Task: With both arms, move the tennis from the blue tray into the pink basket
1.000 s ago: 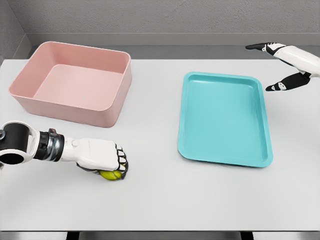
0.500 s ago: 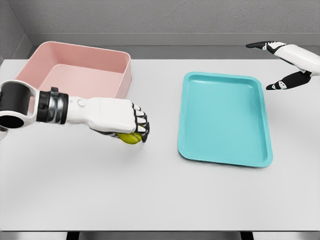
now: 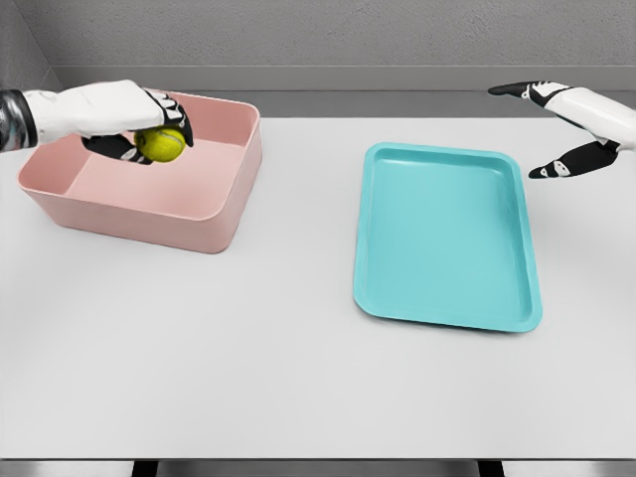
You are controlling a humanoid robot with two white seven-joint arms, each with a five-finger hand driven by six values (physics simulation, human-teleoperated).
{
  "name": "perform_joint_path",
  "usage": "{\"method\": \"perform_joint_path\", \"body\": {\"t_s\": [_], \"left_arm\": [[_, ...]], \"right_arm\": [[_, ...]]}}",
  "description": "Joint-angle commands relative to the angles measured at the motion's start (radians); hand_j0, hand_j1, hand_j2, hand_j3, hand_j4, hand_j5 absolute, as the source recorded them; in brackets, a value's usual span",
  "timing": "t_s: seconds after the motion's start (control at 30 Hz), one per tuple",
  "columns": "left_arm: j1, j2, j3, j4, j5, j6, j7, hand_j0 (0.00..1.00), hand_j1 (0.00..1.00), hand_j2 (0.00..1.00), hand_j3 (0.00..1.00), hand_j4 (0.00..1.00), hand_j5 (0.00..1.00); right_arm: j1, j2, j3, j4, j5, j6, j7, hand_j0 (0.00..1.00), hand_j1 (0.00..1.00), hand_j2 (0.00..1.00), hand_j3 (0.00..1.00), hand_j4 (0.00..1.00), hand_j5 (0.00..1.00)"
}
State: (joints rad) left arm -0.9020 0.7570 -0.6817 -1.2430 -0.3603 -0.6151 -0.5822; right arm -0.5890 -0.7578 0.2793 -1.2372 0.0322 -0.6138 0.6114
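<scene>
One ball point(image 3: 161, 144) sat gripped in my left fingers point(image 3: 171, 109) above the one basket point(image 3: 224, 204); one tray point(image 3: 447, 238) lay apart on the surface point(image 3: 298, 378); my right fingers point(image 3: 556, 167) were spread wide.

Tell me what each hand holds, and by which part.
The left hand grips the tennis ball from above, over the pink basket. The right hand holds nothing.
</scene>
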Motion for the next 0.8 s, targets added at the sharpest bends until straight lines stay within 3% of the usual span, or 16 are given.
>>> {"method": "perform_joint_path", "body": {"t_s": [0.0,0.17,0.23,0.3,0.33,0.37,0.4,0.47,0.57,0.77], "left_arm": [[0.0,-0.021,0.004,0.039,-0.005,0.004,0.002,1.0,1.0,1.0,1.0,1.0,1.0],[-0.002,-0.019,0.004,0.028,-0.003,0.004,0.002,1.0,1.0,1.0,1.0,1.0,1.0],[-0.008,-0.007,0.004,0.002,0.032,0.004,0.007,1.0,1.0,1.0,1.0,1.0,1.0],[-0.008,0.059,0.004,-0.119,0.083,0.004,0.01,1.0,1.0,1.0,1.0,1.0,1.0],[0.0,0.12,0.004,-0.265,0.115,0.004,0.012,1.0,1.0,1.0,1.0,1.0,1.0],[0.023,0.176,0.004,-0.367,0.171,0.004,0.012,1.0,1.0,1.0,1.0,1.0,1.0],[0.092,0.238,0.002,-0.46,0.239,0.004,0.012,1.0,1.0,1.0,1.0,1.0,1.0],[0.141,0.246,0.002,-0.5,0.327,0.004,0.013,1.0,1.0,1.0,1.0,1.0,1.0],[0.262,0.245,0.002,-0.513,0.327,0.004,0.012,1.0,1.0,1.0,1.0,1.0,1.0],[0.298,0.243,0.002,-0.513,0.327,0.004,0.012,1.0,1.0,1.0,1.0,1.0,1.0]], "right_arm": [[0.0,-0.002,0.0,-0.001,-0.008,0.003,0.0,1.0,1.0,1.0,1.0,1.0,1.0],[0.0,-0.003,0.0,-0.001,-0.008,0.003,0.0,1.0,1.0,1.0,1.0,1.0,1.0],[0.0,-0.003,0.0,-0.001,-0.008,0.003,0.0,1.0,1.0,1.0,1.0,1.0,1.0],[0.0,-0.003,0.0,-0.001,-0.008,0.003,0.0,1.0,1.0,1.0,1.0,1.0,1.0],[-0.002,-0.003,-0.002,-0.001,-0.008,0.003,0.0,1.0,1.0,1.0,1.0,1.0,1.0],[0.0,-0.005,-0.002,-0.001,-0.008,0.003,0.0,1.0,1.0,1.0,1.0,1.0,1.0],[0.0,-0.005,-0.002,-0.001,-0.008,0.003,0.0,1.0,1.0,1.0,1.0,1.0,1.0],[0.0,-0.028,-0.003,-0.001,-0.008,0.003,0.0,1.0,1.0,1.0,1.0,1.0,1.0],[0.002,-0.031,-0.005,-0.001,-0.008,0.003,0.0,1.0,1.0,1.0,1.0,1.0,1.0],[0.002,-0.032,-0.005,-0.002,-0.008,0.003,0.0,1.0,1.0,1.0,1.0,1.0,1.0]]}}
